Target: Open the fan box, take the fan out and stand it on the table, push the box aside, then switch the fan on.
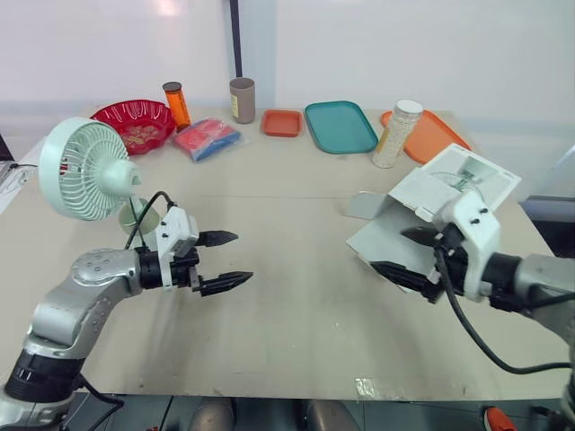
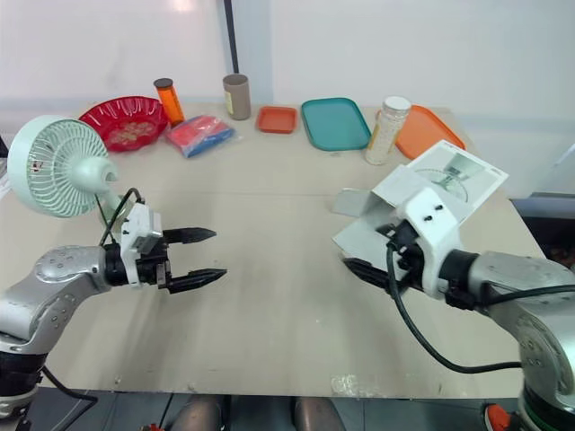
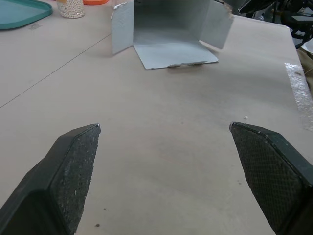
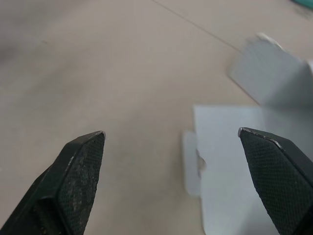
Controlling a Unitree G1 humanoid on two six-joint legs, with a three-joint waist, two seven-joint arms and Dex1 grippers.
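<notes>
Fan (image 1: 85, 169) upright, table (image 1: 296, 233) 9 o'clock, box (image 1: 472, 175) open on side, 3 o'clock, L gripper (image 1: 241, 259), R gripper (image 1: 391, 250) fingers spread, empty

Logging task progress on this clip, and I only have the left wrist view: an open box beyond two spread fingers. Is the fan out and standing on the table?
Observer: Yes. The fan stands upright on the table, on the robot's left, just behind the left gripper.
Operator: Where is the right gripper?
Observer: The right gripper is open at the near flaps of the box, on the robot's right. I cannot tell whether it touches them.
Operator: Anything near the fan?
Observer: A red basket sits behind it, toward the table's far edge.
</notes>
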